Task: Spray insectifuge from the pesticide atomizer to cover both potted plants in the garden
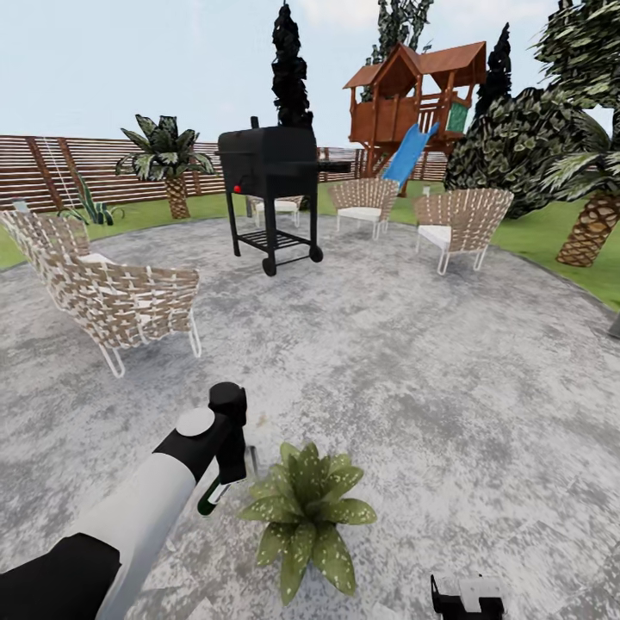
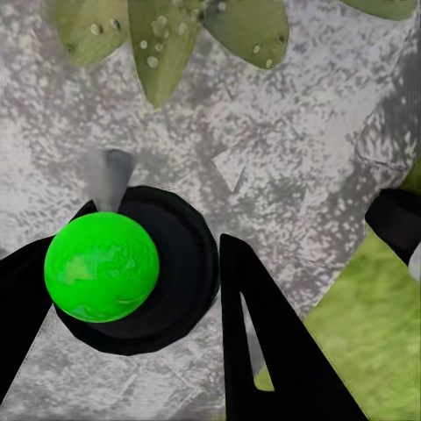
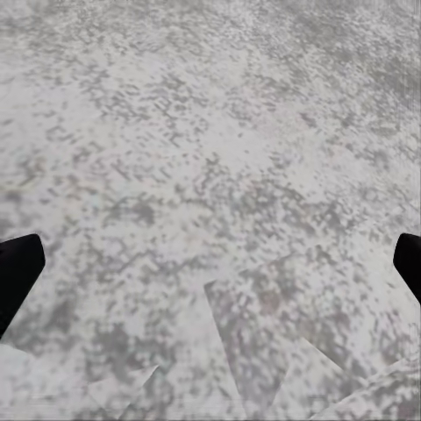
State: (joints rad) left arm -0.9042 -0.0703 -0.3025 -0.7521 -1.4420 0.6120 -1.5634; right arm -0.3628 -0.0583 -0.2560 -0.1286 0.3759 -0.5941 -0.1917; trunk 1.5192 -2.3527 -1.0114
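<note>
Left arm extended over the round grey patio (image 1: 413,362) of the garden, its left gripper (image 1: 226,469) clamped on the pesticide atomizer (image 1: 211,498), which hangs just beside the near potted plant (image 1: 308,512). In the left wrist view the atomizer (image 2: 102,266) appears end-on as a bright green round form backed by a dark disc, with the black fingers (image 2: 263,342) closed against it on either side and a pale cone of spray (image 2: 109,178) leaving it toward the leaves (image 2: 162,39).

Whitish specks of insectifuge (image 2: 158,48) already dot the leaves seen by the wrist camera; how much of the whole rosette is covered cannot be judged from the head view, where the specks are faint.

Risks, as judged from this position: the nozzle sits low and to one side of the plant, so the spray may wet only the nearest leaves or fall on the paving, leaving the far side bare. The slim bottle could also twist between the fingers if the arm sweeps quickly, throwing the aim off. A second potted plant remains to be treated.

The right gripper (image 1: 467,596) rests low at the robot's right; in the right wrist view its fingers (image 3: 17,272) stand wide apart over bare paving, holding nothing.
</note>
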